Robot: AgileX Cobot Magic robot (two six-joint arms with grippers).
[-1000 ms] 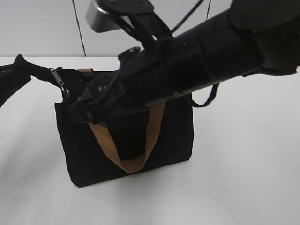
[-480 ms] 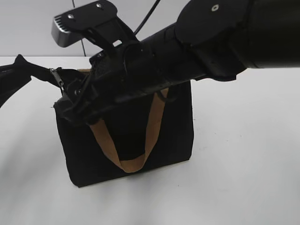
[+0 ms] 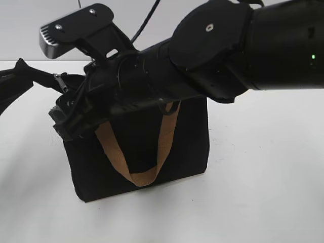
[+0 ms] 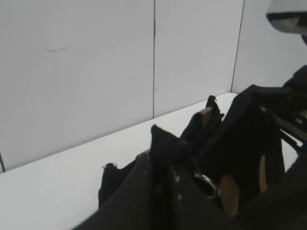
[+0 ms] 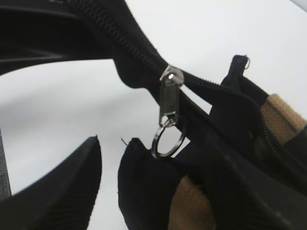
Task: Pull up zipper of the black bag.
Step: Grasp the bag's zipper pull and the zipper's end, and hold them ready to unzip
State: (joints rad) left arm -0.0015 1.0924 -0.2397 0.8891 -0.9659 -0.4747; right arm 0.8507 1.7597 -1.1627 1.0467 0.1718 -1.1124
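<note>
The black bag (image 3: pixel 182 142) stands on the white table, its tan handle (image 3: pixel 164 136) hanging down the front. The zipper's silver pull tab (image 5: pixel 169 98) with a ring (image 5: pixel 168 140) hangs from the black zip line near the bag's left end; it also shows in the exterior view (image 3: pixel 63 84). My right gripper (image 5: pixel 112 142) is open, and the ring hangs between its fingertips. In the exterior view it (image 3: pixel 63 121) sits at the bag's top left corner. My left gripper (image 4: pixel 160 191) is shut on the bag's left end fabric (image 4: pixel 168 143), holding it taut from the far left (image 3: pixel 28 78).
The right arm (image 3: pixel 202 55) crosses over the bag's top and hides most of the zip line. The white table (image 3: pixel 263 192) extends to the right and front of the bag. A white panelled wall (image 4: pixel 96 72) stands behind.
The right arm has moved left and down along the bag's top, bringing its gripper to the top left corner by the zipper pull. The left gripper and bag have stayed put.
</note>
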